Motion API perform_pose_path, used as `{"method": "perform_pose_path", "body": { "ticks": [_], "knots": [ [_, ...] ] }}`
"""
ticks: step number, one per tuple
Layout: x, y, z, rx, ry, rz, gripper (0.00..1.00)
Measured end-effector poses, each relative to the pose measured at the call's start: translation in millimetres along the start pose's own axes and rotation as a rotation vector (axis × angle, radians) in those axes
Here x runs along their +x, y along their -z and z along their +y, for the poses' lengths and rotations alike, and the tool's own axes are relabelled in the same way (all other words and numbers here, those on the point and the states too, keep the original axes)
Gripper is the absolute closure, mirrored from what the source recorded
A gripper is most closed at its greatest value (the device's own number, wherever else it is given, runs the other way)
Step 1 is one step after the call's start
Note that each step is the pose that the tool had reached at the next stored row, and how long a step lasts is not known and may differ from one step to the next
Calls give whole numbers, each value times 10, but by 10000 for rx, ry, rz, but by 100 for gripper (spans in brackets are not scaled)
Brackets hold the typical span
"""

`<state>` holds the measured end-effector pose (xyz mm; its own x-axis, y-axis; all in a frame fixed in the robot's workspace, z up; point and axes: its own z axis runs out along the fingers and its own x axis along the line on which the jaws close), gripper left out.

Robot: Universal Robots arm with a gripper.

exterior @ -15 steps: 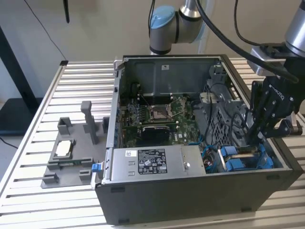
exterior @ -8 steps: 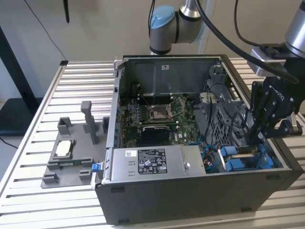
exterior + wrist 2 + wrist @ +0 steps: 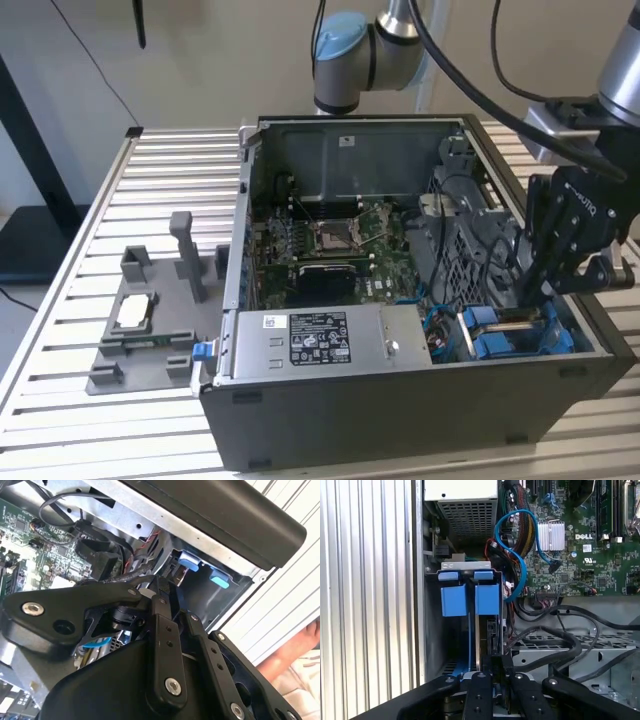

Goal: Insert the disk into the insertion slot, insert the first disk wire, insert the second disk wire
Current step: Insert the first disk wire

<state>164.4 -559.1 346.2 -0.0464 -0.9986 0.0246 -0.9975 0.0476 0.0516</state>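
The disk (image 3: pixel 487 635) stands on edge inside the insertion slot (image 3: pixel 435 630), a grey cage with two blue clips in the case's corner. In the exterior view the disk (image 3: pixel 515 316) shows as a thin beige strip between the blue parts of the slot (image 3: pixel 490 340). My gripper (image 3: pixel 496 662) reaches down into the cage, its black fingers drawn close together on the disk's near end. Seen from outside, the gripper (image 3: pixel 528 298) is at the case's right side. Loose black disk wires (image 3: pixel 560 645) lie beside the cage, and one black connector (image 3: pixel 102 560) hangs free.
The open case holds a green motherboard (image 3: pixel 340 245) and a labelled silver power-supply box (image 3: pixel 320 340) along its front. A grey fixture (image 3: pixel 150 320) stands on the slatted table (image 3: pixel 60 300) at the exterior view's left. A person's hand (image 3: pixel 295 650) rests outside the case wall.
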Motion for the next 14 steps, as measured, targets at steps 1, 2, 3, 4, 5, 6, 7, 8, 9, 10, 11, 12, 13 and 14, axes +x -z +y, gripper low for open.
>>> {"method": "perform_pose_path", "body": {
  "ticks": [1, 2, 3, 4, 5, 6, 7, 8, 9, 10, 11, 12, 13, 14],
  "knots": [
    [0, -6, -1, 7, 1, -1, 81],
    [0, -11, -1, 13, 0, -2, 81],
    [0, -16, -1, 18, 1, -2, 81],
    [0, -21, -2, 25, 0, -2, 81],
    [0, -25, -2, 38, -1, -2, 81],
    [0, -30, -2, 57, 0, -4, 81],
    [0, -35, -3, 79, 0, -5, 81],
    [0, -39, -3, 102, 2, -5, 81],
    [0, -43, -4, 117, 2, -6, 81],
    [-1, -46, -4, 129, 3, -4, 81],
    [-1, -50, -4, 141, 2, -4, 81],
    [-1, -54, -4, 151, 1, -4, 81],
    [-1, -59, -4, 156, 1, -5, 81],
    [-2, -65, -5, 158, 2, -11, 81]
  ]
}}
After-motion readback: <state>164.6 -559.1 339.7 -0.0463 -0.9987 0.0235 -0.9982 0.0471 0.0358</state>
